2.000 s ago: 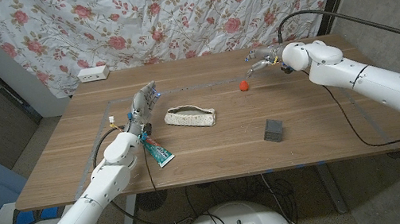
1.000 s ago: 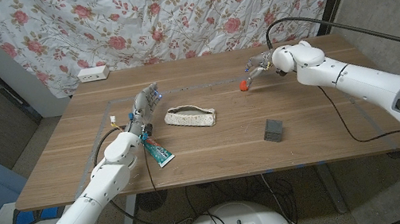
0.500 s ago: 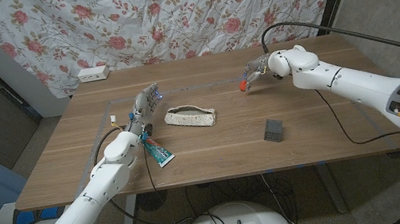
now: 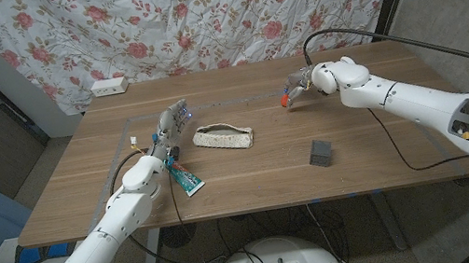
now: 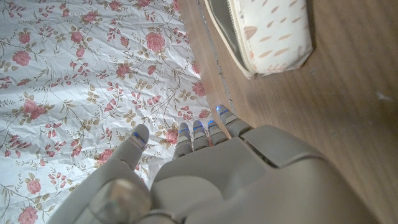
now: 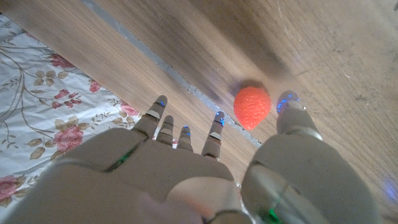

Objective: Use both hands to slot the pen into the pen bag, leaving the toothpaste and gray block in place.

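One orange strawberry-shaped object (image 6: pixel 252 106) beside right hand (image 6: pixel 186 168)

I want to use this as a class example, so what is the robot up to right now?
The right hand is reaching over a small red strawberry-shaped object at the far side of the table, fingers spread around it but not yet gripping. The left hand waits open near the pen bag. The toothpaste and gray block lie untouched.
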You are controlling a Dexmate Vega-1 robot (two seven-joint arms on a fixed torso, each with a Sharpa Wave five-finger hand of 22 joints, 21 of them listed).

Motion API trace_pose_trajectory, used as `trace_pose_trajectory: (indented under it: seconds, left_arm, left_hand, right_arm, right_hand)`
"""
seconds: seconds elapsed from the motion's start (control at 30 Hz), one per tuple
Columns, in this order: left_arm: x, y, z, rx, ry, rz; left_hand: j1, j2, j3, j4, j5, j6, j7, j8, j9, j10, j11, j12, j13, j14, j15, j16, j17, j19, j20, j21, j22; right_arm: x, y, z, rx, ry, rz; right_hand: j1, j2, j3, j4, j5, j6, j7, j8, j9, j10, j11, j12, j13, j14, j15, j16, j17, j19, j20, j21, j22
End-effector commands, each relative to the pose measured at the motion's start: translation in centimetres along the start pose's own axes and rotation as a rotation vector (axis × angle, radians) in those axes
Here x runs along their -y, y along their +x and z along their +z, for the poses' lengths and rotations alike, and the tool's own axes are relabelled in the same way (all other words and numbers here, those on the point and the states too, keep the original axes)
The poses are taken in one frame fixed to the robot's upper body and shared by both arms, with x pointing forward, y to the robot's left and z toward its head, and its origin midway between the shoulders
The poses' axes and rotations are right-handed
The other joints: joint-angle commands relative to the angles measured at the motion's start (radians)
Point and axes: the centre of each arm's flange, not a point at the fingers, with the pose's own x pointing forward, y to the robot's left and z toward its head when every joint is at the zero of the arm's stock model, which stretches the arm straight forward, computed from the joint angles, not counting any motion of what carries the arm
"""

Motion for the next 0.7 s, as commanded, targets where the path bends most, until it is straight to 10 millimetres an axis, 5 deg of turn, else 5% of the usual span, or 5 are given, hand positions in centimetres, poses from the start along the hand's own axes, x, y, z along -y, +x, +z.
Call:
trace_pose_trajectory:
  seconds: [0.03,0.7]
  left_arm:
    - [0.14,-0.12,-0.17,-0.005,-0.001,-0.002]
    - [0.18,-0.24,-0.48,-0.013,-0.01,0.001]
  left_hand:
    - [-0.006,0.072,0.007,-0.002,0.003,0.007,-0.001,-0.003,0.004,0.009,0.002,-0.002,0.006,0.005,-0.006,0.003,0.003,0.007,-0.002,0.0,0.001]
    - [-0.008,0.071,0.009,0.0,0.003,0.007,-0.001,-0.003,0.004,0.01,0.002,-0.003,0.006,0.008,-0.003,0.003,0.003,0.008,-0.001,-0.001,0.001]
  right_arm:
    - [-0.51,0.21,0.42,0.002,-0.01,-0.044]
    - [-1.14,0.5,0.94,0.0,-0.024,-0.111]
  right_hand:
    - [0.026,0.0,0.01,0.002,-0.003,0.032,-0.003,0.018,0.004,0.018,-0.004,0.012,0.002,0.018,-0.005,0.011,0.006,0.023,-0.009,0.01,0.004]
    - [0.114,0.0,0.016,0.002,-0.009,0.19,-0.028,0.095,0.004,0.098,-0.034,0.02,0.001,0.078,-0.046,0.031,0.008,0.076,-0.041,0.005,0.003]
